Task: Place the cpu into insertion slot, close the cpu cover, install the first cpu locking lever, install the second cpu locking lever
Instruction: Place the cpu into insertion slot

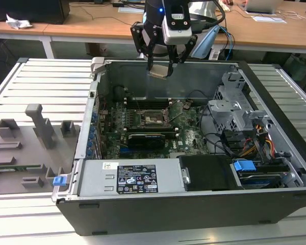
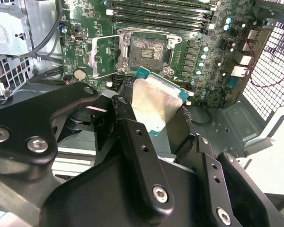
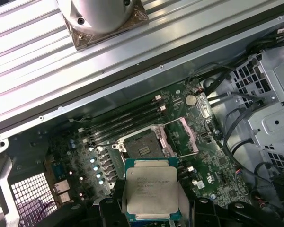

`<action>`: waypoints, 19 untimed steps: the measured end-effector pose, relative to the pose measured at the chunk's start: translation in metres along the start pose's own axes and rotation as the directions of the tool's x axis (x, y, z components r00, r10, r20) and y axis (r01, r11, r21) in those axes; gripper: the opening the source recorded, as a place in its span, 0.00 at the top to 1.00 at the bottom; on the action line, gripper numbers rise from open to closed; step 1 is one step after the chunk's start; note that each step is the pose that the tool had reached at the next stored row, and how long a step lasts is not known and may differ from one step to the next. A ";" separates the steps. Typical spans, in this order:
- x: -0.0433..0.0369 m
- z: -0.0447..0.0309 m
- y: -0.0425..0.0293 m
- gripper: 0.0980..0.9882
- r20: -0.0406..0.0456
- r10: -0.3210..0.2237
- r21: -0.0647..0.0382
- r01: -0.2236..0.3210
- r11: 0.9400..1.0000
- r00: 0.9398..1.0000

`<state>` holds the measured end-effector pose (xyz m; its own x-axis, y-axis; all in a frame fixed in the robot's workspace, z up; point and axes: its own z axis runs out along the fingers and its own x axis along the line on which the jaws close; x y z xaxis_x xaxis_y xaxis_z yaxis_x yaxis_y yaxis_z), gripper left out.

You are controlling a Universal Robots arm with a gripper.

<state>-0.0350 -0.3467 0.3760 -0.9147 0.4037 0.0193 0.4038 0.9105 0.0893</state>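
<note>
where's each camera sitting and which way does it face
Exterior view: off the arm, above the open case, looking down into it; shows the gripper holding the cpu.
First wrist view: on the wrist, looking past the cpu at the slot; gripper edges show.
Second wrist view: on the wrist, facing the slot; gripper links show.
Both wrist views share cpu and slot.

The hand (image 3: 151, 201) covers 2 edges of the cpu (image 3: 150, 188).

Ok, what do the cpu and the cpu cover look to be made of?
The cpu: silvery-grey metal lid with a dull brushed sheen, on a thin green board, probably laminate, showing at its edges. The cpu cover: thin bright sheet metal, likely steel, glinting where it stands open beside the insertion slot.
</note>
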 end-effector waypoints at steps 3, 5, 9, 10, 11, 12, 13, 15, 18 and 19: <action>0.0001 0.0001 0.0000 0.52 0.001 0.013 0.000 -0.013 1.000 1.000; 0.0001 0.0001 0.0000 0.52 0.002 0.018 0.000 -0.018 1.000 1.000; 0.0001 0.0002 -0.0001 0.52 0.003 0.034 -0.001 -0.034 0.999 0.999; 0.0001 0.0003 -0.0001 0.52 0.003 0.037 -0.001 -0.037 0.999 0.999; 0.0001 0.0003 -0.0001 0.52 0.004 0.040 -0.001 -0.040 0.999 0.999; 0.0001 0.0003 -0.0001 0.52 0.004 0.044 -0.001 -0.043 0.999 0.999; 0.0002 0.0003 -0.0001 0.52 0.004 0.047 -0.001 -0.047 0.999 0.999; 0.0002 0.0004 -0.0001 0.52 0.005 0.059 -0.001 -0.059 0.998 0.998; 0.0002 0.0005 -0.0001 0.52 0.007 0.074 -0.002 -0.074 0.997 0.997; 0.0002 0.0005 -0.0001 0.52 0.007 0.077 -0.002 -0.077 0.997 0.997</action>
<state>-0.0352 -0.3467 0.3755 -0.8806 0.4736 0.0193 0.4733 0.8764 0.0893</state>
